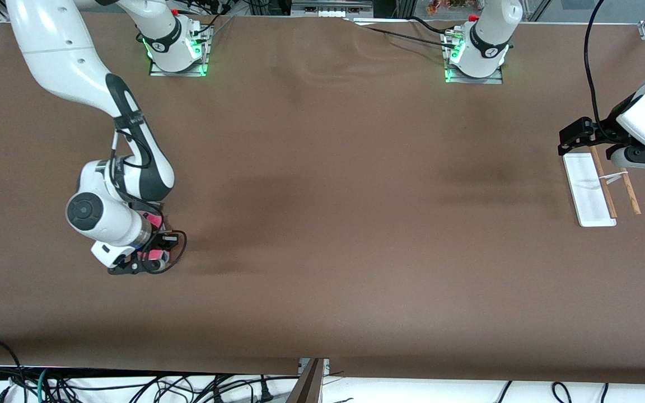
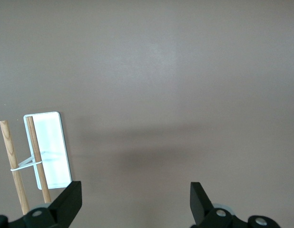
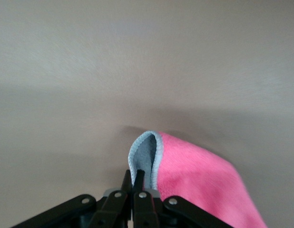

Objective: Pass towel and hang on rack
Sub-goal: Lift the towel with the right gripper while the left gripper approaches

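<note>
The towel (image 1: 156,256) is pink with a grey underside, and only small pink patches of it show under the right hand in the front view, toward the right arm's end of the table. My right gripper (image 1: 146,262) is low at the table and shut on it. In the right wrist view the fingers (image 3: 136,178) pinch the towel's (image 3: 194,180) grey-edged, curled-up border. The rack (image 1: 597,190), a white base with two brown rods, lies toward the left arm's end. My left gripper (image 1: 601,146) hangs open and empty high above the table, beside the rack toward the table's middle. The left wrist view shows the rack (image 2: 42,152) beside the wide-apart fingers (image 2: 136,204).
The brown table cover (image 1: 322,184) is bare between the towel and the rack. The right arm's base (image 1: 177,45) and the left arm's base (image 1: 476,53) stand along the edge farthest from the front camera. Cables hang below the table's near edge (image 1: 132,386).
</note>
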You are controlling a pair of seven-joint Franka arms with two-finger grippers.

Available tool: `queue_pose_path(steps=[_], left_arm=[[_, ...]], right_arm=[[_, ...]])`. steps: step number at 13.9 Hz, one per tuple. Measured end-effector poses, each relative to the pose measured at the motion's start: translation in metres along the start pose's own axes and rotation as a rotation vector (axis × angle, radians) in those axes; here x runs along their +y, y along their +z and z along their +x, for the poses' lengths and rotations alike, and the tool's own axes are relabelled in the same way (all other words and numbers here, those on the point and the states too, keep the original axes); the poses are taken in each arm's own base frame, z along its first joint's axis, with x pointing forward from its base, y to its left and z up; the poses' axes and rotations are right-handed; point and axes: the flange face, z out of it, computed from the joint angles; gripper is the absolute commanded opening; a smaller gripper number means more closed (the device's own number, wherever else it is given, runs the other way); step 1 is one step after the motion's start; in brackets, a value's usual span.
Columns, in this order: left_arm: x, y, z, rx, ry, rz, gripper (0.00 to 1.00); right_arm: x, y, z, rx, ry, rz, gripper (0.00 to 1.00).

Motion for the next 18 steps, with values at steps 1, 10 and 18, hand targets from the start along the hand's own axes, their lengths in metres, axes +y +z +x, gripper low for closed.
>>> queue_pose_path(steps=[1, 10, 18], left_arm=[[0.000, 0.000, 0.000, 0.000, 0.000, 0.000, 1.00], [0.010, 0.018, 0.008, -0.035, 0.022, 0.000, 1.00], [0.012, 0.024, 0.010, -0.043, 0.326, -0.026, 1.00]], right_arm=[[0.003, -0.026, 0.002, 0.010, 0.002, -0.003, 0.00], [0.040, -0.210, -0.007, 0.037, -0.016, -0.023, 0.00], [-0.054, -0.290, -0.012, 0.099, -0.127, 0.107, 0.00]])
